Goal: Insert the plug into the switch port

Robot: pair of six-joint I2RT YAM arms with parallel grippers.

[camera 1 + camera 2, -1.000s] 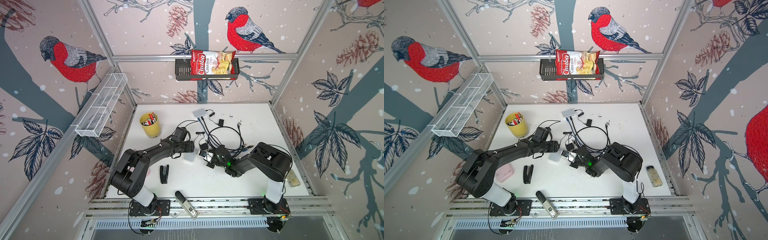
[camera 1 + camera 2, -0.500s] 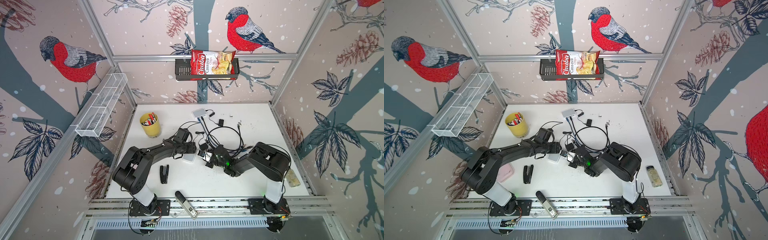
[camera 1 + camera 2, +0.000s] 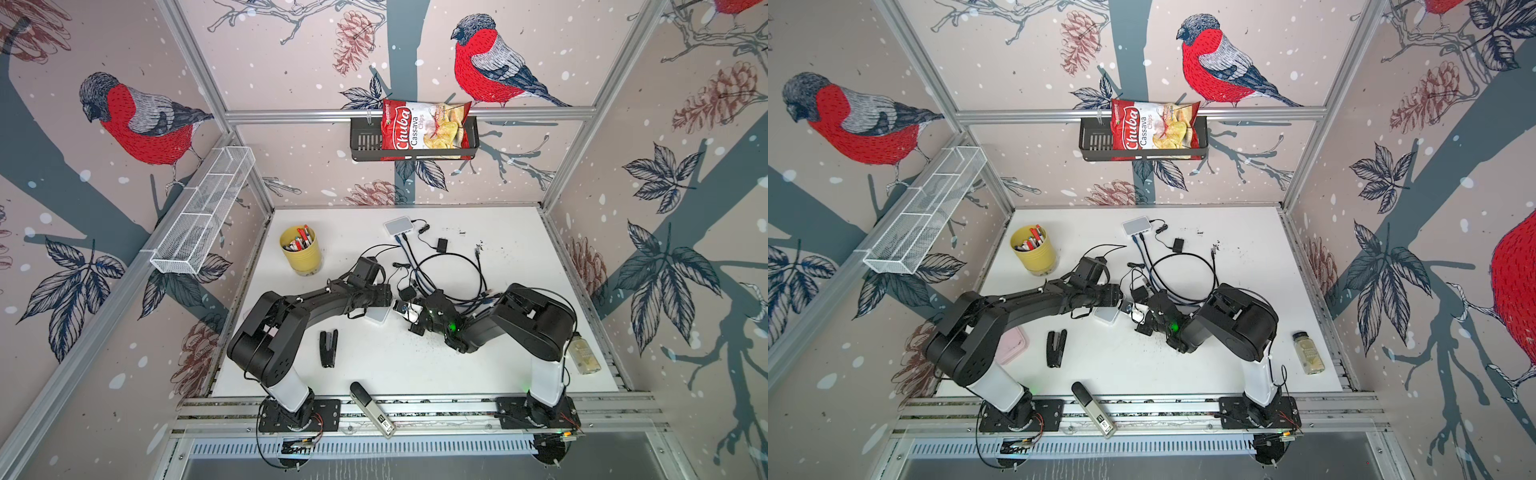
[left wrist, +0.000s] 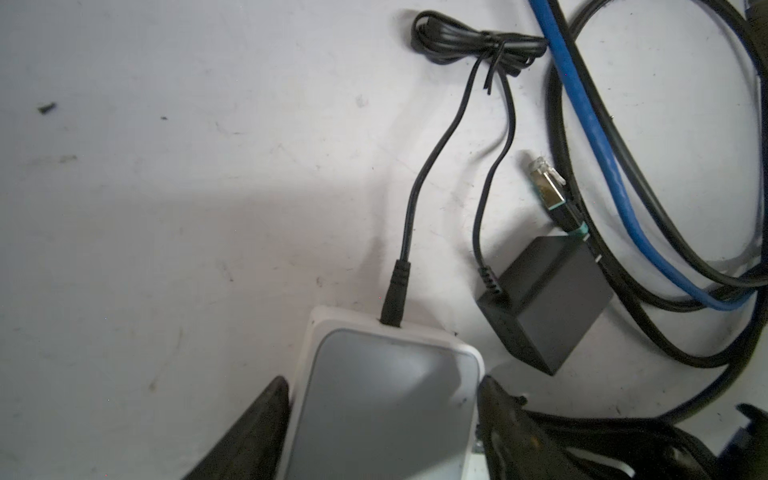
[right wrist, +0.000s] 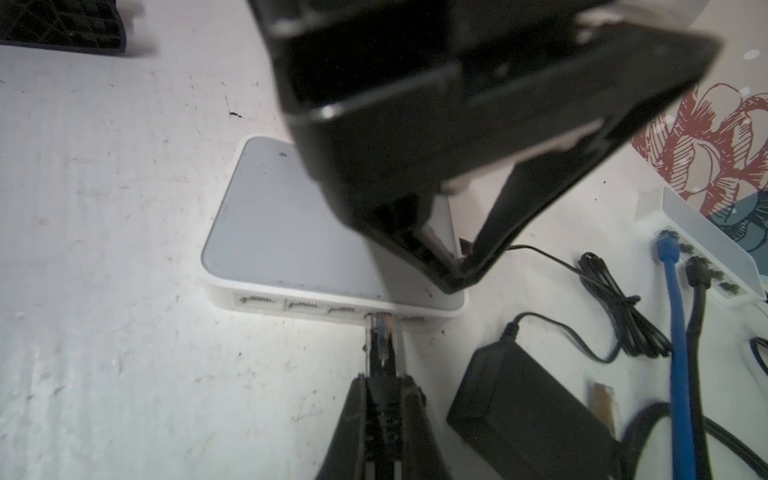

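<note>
**Plug tip at port mouth, both hands engaged**

Right hand [image 5: 384,386] is clenched on the plug [image 5: 381,332], with the cable running back between its fingers. The plug tip sits at the mouth of a port on the front face of the switch [image 5: 299,232] — three bare ports on one side of it, one more on the other. Can't tell how deep it sits.

Left hand [image 4: 382,380] is grasping the switch across its width, one finger against each side edge, clearest in the left wrist view. The switch lies flat on the white tabletop [image 3: 498,365], mid-table in both top views, where the two hands meet.

A thin black power lead [image 4: 419,187] is plugged into the switch edge farthest from the left wrist. A black power adapter [image 4: 548,303] lies just beside the switch, and a loose connector [image 4: 546,185] lies next to the adapter. A blue cable [image 4: 590,124] loops past with black cables.

A second switch [image 3: 398,225] sits at the back of the tabletop — cables plugged in. A yellow cup [image 3: 301,253] of pens is back left, and a stapler [image 3: 328,341] is front left.
</note>
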